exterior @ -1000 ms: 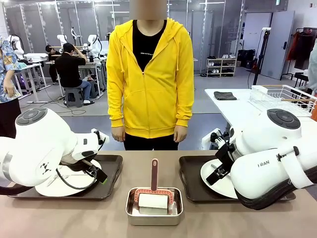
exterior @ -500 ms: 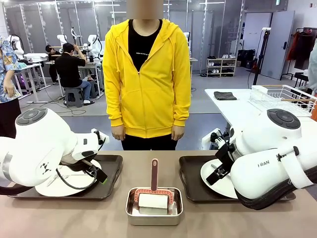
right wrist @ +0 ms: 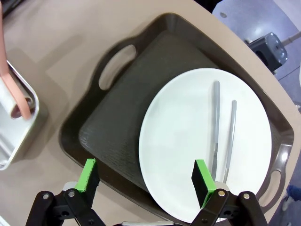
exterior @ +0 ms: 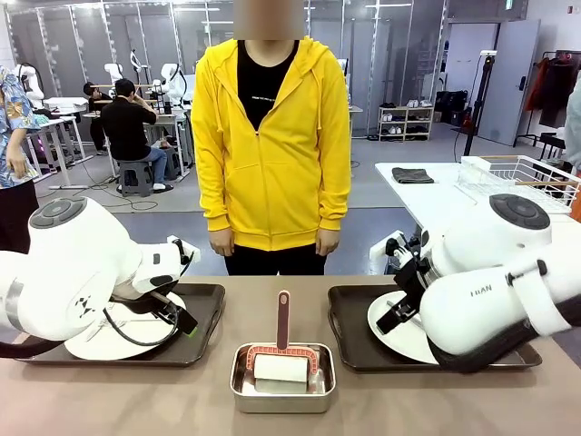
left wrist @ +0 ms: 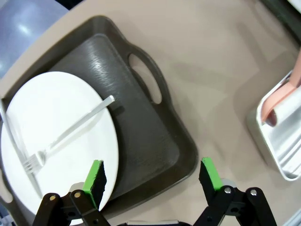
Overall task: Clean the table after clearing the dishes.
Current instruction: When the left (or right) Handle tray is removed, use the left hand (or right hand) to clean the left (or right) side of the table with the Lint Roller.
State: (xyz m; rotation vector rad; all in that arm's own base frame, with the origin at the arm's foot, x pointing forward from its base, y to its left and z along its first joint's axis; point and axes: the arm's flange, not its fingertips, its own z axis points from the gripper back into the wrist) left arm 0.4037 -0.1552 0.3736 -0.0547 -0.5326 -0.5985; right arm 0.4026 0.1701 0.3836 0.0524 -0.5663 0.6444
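Observation:
Two dark brown trays rest on the tan table (exterior: 136, 400), each with a white plate and silver cutlery. My left gripper (exterior: 177, 316) hovers open over the left tray (exterior: 207, 304) and its plate (exterior: 91, 345). In the left wrist view the open gripper (left wrist: 153, 176) straddles the tray's (left wrist: 141, 122) near edge, beside the plate (left wrist: 61, 132) with a fork (left wrist: 70, 139). My right gripper (exterior: 395, 316) hangs open above the right tray (exterior: 345, 322) and plate (exterior: 404, 343). The right wrist view has the gripper (right wrist: 146, 175) open over the tray (right wrist: 127, 113) and the plate (right wrist: 188, 141) with its cutlery (right wrist: 215, 127).
A small steel pan (exterior: 282, 380) holding a white roller with a pinkish handle (exterior: 283, 318) sits between the trays. A person in a yellow hoodie (exterior: 272, 154) stands at the far edge, hands down. A white table with a wire rack (exterior: 517, 177) is at the back right.
My right arm has lifted and shifted slightly. The person has swayed a little. The left arm has not moved.

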